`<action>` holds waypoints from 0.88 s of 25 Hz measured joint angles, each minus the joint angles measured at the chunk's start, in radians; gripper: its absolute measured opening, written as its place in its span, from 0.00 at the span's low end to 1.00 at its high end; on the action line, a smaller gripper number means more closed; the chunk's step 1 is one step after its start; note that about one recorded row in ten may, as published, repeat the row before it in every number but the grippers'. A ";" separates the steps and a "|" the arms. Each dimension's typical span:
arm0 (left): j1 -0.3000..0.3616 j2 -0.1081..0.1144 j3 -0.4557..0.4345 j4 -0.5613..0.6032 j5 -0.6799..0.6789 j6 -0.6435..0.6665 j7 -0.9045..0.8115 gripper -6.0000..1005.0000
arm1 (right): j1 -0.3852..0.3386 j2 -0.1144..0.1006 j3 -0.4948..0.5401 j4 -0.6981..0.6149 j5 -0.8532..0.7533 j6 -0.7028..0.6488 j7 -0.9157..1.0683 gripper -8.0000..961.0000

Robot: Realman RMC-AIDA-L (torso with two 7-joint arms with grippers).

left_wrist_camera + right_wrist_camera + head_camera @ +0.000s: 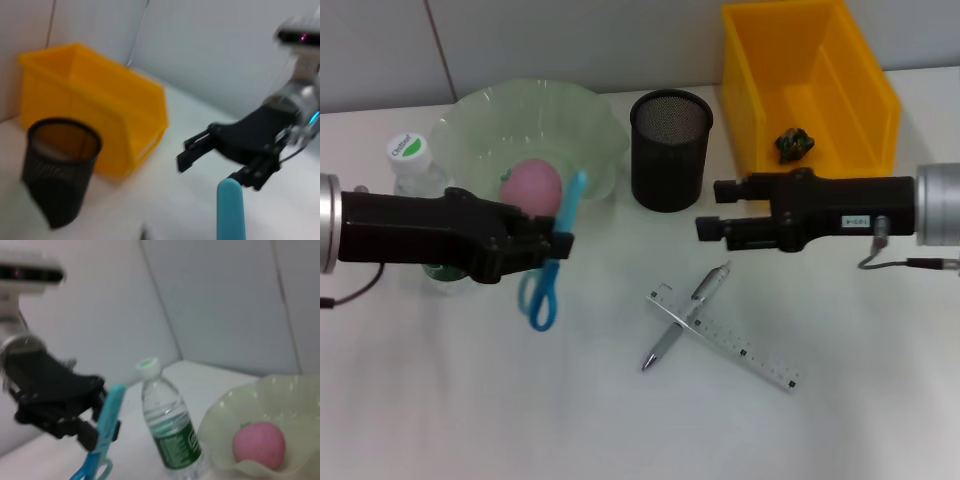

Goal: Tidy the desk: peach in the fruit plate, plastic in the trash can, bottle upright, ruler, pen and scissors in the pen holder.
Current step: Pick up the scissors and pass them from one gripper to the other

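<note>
Nearest to me, low and centre in the head view, the pen [685, 317] is lying crossed over the clear ruler [728, 336] on the white desk [470, 400], the two touching where they cross, the ruler running down toward the lower right.

At mid-height on the left of the frame I am holding the left gripper [558, 243] clamped on the blue scissors [552, 270]; its fingers are pinching the closed blades while the handle loops are dangling below, clear of the desk. The right wrist view is showing the same grip, with the scissors [102, 440] hanging from the left gripper [97, 427].

Across on the right of the frame, at about the same height, the right gripper [707, 210] is hovering with its jaws spread and nothing between them; the left wrist view is showing it [187, 152] parted as well, with the blue scissor tip [230, 210] in front.

Behind the left arm, the bottle [415, 180] is standing upright with its cap on, just beside the pale green fruit plate [470, 125], and the peach [531, 187] is sitting inside that plate.

Farther back, upper centre, the black mesh pen holder [670, 150] is standing upright. In the upper right the yellow trash can [865, 80] is sitting with the crumpled plastic [795, 143] lying on its floor.
</note>
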 joint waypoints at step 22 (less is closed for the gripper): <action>-0.079 -0.005 0.068 -0.640 -0.954 0.013 0.388 0.23 | -0.129 0.016 0.023 0.090 0.320 -0.123 -0.394 0.77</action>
